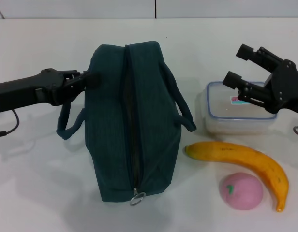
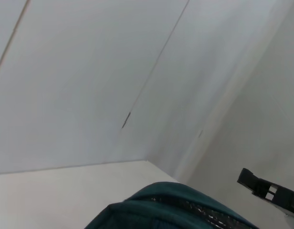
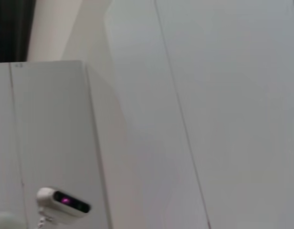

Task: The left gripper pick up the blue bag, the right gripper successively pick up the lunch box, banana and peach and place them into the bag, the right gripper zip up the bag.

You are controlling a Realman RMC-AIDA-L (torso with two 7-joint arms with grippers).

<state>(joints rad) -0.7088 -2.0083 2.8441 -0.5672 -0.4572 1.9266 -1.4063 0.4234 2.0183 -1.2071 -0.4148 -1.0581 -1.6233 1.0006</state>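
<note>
A white table point(image 1: 37, 193) against a pale panelled wall carries the whole scene. At the left of the head view, the left gripper point(image 1: 86, 79) reaches in level with the tabletop and meets the far upper side of the blue bag point(image 1: 132, 121), just above its left carry handle point(image 1: 67, 123); its fingers are clamped on the fabric. The bag stands upright at centre, its zipper point(image 1: 129, 121) running along the top toward the camera and ending in a metal pull ring point(image 1: 137, 197) at the near end. The left wrist view shows the bag's top edge point(image 2: 175, 207) below bare wall. Right of the bag, its second handle point(image 1: 180, 104) droops toward the lunch box point(image 1: 236, 118), a clear lidded container set just beside it. The right gripper point(image 1: 243, 65) hovers over the box with its dark fingers point(image 1: 248, 50) spread apart, holding nothing. In front of the box lies the banana point(image 1: 245, 164), curving toward the right, and nearest the camera, tucked just under the banana's arc, sits the pink peach point(image 1: 241, 191). The right wrist view shows wall panels and a small white camera point(image 3: 61, 202).
</note>
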